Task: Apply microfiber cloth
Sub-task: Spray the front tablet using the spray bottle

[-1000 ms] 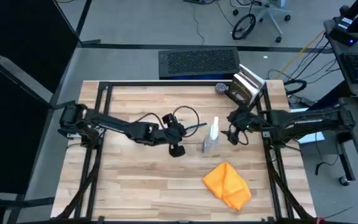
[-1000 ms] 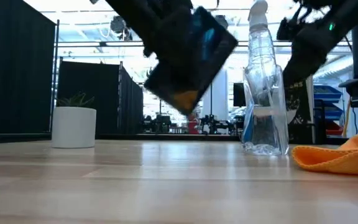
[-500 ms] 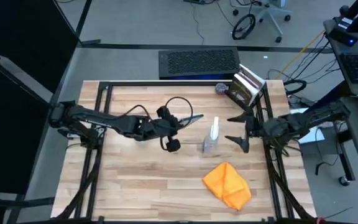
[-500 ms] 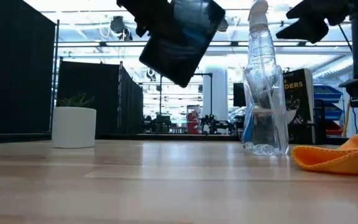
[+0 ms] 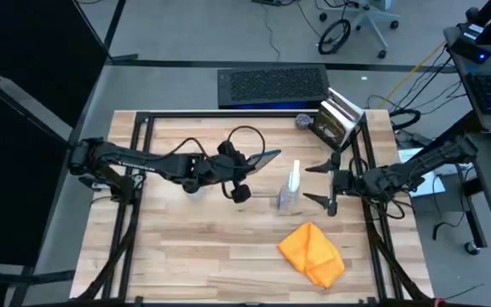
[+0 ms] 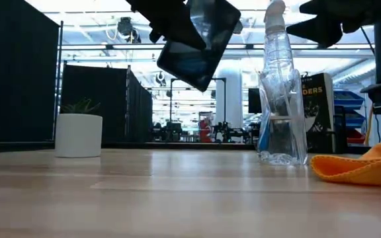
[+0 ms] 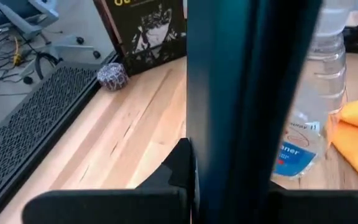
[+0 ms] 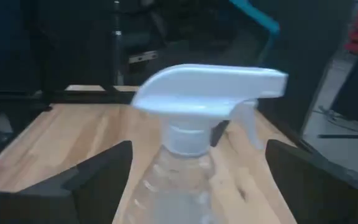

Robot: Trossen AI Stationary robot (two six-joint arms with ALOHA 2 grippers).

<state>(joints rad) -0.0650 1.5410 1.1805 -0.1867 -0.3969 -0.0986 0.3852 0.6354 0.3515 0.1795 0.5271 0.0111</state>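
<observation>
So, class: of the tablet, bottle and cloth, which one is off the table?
The tablet: the left gripper holds it up, while bottle and cloth rest on the table.

Evenly and brightly lit from overhead, with only soft, faint shadows on the bench (image 5: 186, 230). Strong ceiling glare toward twelve o'clock in the low view, silhouetting dark shapes. Soft and blurred throughout the right wrist view, especially the spray bottle (image 8: 197, 124) up close.

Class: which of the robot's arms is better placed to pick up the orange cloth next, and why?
Probably the right: its open gripper is empty and nearer the microfiber cloth; the left gripper holds the tablet.
</observation>
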